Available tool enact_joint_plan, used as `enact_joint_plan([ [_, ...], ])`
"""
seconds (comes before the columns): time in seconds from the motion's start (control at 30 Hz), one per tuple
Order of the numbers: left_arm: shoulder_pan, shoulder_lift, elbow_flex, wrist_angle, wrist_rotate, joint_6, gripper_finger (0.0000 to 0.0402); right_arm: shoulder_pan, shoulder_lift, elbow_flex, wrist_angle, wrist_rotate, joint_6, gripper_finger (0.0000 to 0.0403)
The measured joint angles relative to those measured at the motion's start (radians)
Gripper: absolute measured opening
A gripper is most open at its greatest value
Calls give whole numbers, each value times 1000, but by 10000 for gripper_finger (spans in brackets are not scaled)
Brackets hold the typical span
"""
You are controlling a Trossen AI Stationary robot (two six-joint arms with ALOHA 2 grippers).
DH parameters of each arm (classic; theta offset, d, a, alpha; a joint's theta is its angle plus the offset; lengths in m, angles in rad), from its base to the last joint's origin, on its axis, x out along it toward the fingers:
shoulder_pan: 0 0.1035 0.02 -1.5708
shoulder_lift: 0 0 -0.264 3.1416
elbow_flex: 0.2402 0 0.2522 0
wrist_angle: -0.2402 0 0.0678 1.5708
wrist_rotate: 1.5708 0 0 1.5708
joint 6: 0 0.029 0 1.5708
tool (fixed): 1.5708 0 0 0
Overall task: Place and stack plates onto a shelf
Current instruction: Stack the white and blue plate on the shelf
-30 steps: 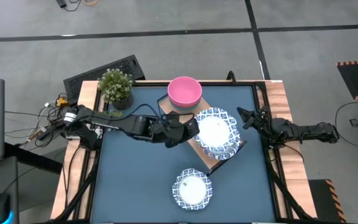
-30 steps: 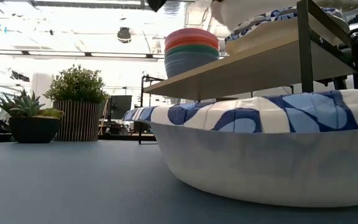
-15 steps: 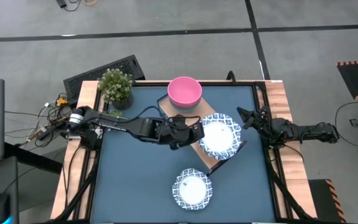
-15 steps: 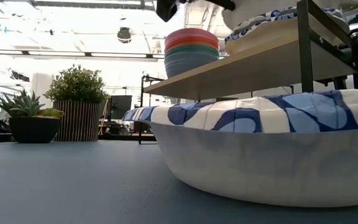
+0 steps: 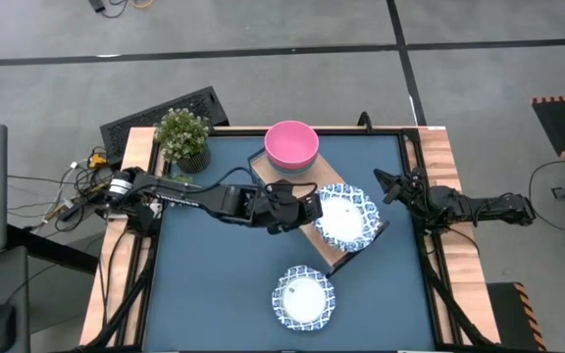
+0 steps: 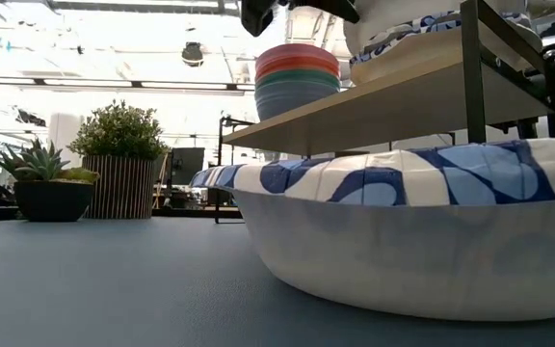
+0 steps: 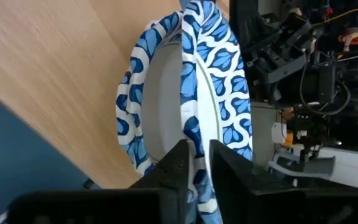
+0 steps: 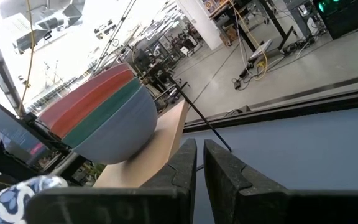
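Observation:
The shelf (image 5: 284, 179) is a light wooden board on a black frame, lying slantwise at the table's middle. A blue-rimmed plate (image 7: 135, 112) lies on its near right part. My left gripper (image 5: 309, 208) is opening on a second plate (image 5: 345, 218) just over that one. A third plate (image 5: 303, 297) sits on its base on the blue table top near the front edge, and fills the low view (image 6: 412, 231). My right gripper (image 5: 381, 186) waits slightly open at the table's right edge, touching nothing. My left gripper has the upper plate's patterned rim (image 7: 194, 134) between its two fingers, one finger on the top face and one on the underside. The fingers come at the plate's left edge from the table's left. The plate sits slightly tilted over the lower plate; whether they touch, I cannot tell.
A stack of plain bowls, pink on top (image 5: 291, 144), stands on the shelf's far end. A potted plant (image 5: 182, 135) stands at the far left corner, and a small succulent (image 6: 41, 183) is beside it. Wooden rails (image 5: 439, 167) line the table's sides.
My left gripper has gone down toward the shelf with the plate. The plate stood higher and off-centre over the lower plate a second ago; now it sits low and lined up over it. The gripper is opening on the rim.

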Motion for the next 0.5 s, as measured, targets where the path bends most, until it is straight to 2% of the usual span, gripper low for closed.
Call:
enact_joint_plan([
  [0.17, 16, 0, 0, 4, 14, 27, 89, 0, 0, 0, 0, 0, 0, 58],
  [0.3, 25, 0, 0, 0, 75, 52, 121, 0, 0, 0, 0, 0, 0, 58],
  [0.4, 31, -2, 0, -2, 133, 123, 144, 0, 0, 0, 0, 0, 0, 58],
  [0.5, 36, -9, 0, 1, 143, 155, 166, 0, 0, 0, 0, 0, 0, 58],
])
